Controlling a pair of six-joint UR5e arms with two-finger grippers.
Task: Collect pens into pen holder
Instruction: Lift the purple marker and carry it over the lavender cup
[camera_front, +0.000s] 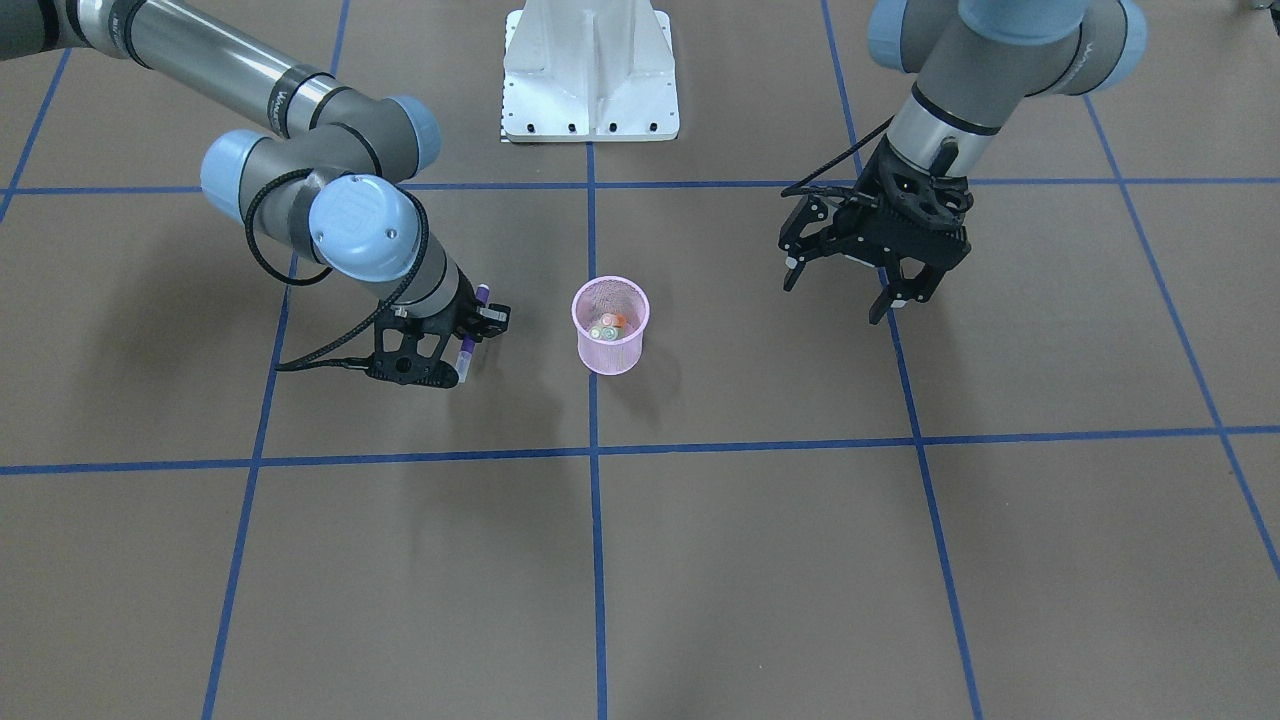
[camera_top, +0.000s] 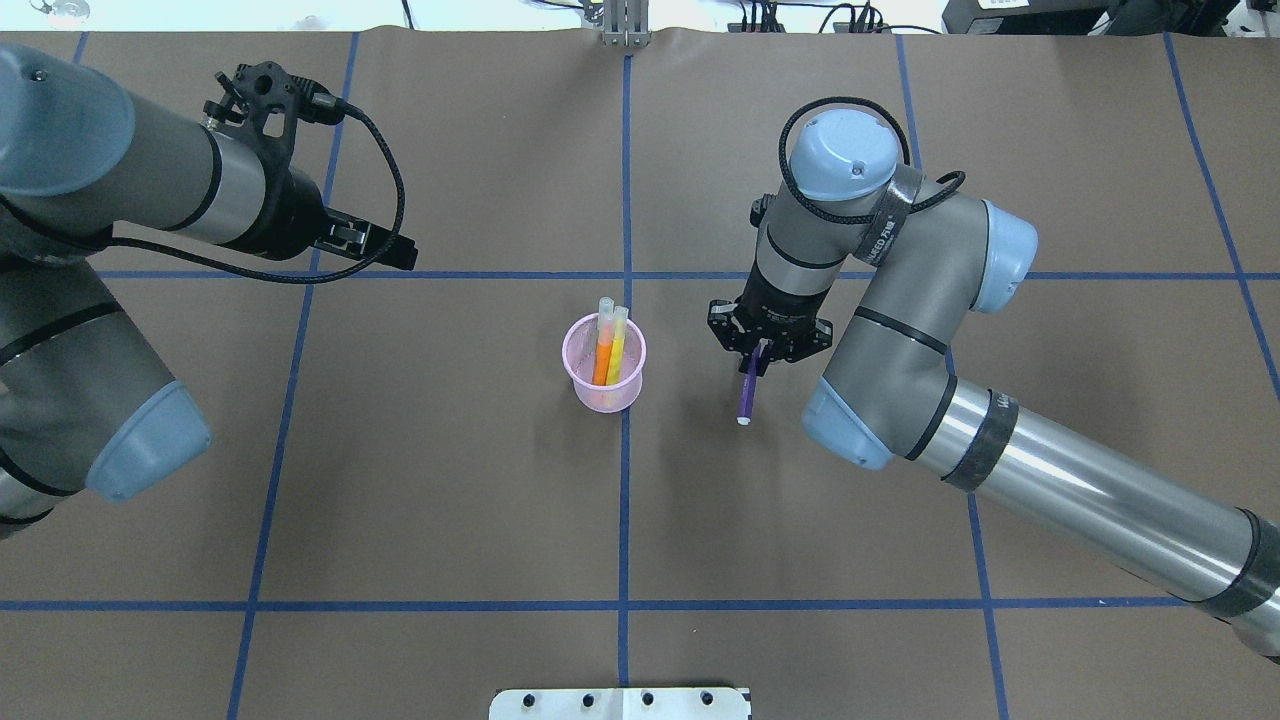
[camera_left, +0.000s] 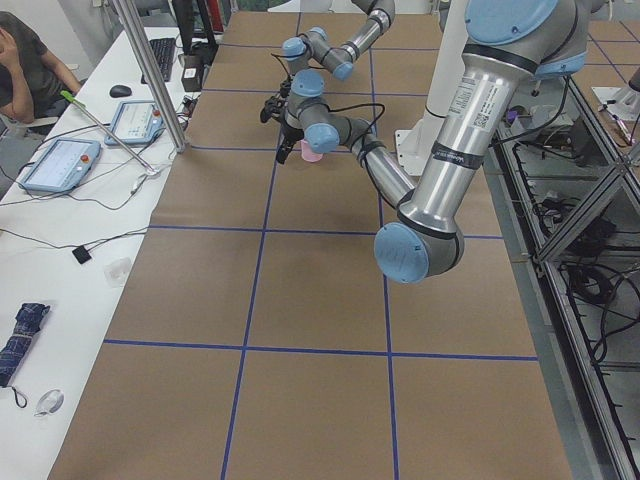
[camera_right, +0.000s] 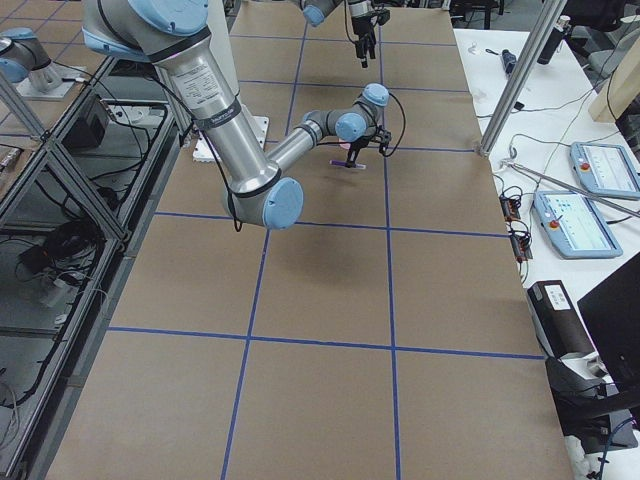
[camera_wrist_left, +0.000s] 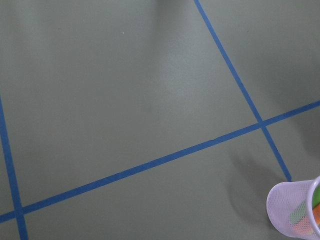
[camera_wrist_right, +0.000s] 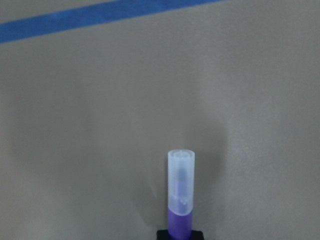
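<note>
The pink mesh pen holder (camera_front: 610, 340) stands upright near the table's middle, with orange, yellow and green pens in it (camera_top: 607, 350). It also shows at the lower right corner of the left wrist view (camera_wrist_left: 292, 210). My right gripper (camera_top: 762, 350) is shut on a purple pen (camera_top: 748, 392) with a pale cap (camera_wrist_right: 180, 182). It holds the pen beside the holder, apart from it, on the robot's right (camera_front: 466, 355). My left gripper (camera_front: 833, 300) is open and empty, raised over the table on the holder's other side.
The white robot base plate (camera_front: 590, 70) sits at the table's robot-side edge. Blue tape lines (camera_top: 625, 500) grid the brown table cover. In the exterior left view a side desk with tablets (camera_left: 60, 160) and a seated person (camera_left: 25, 70) runs along the left side.
</note>
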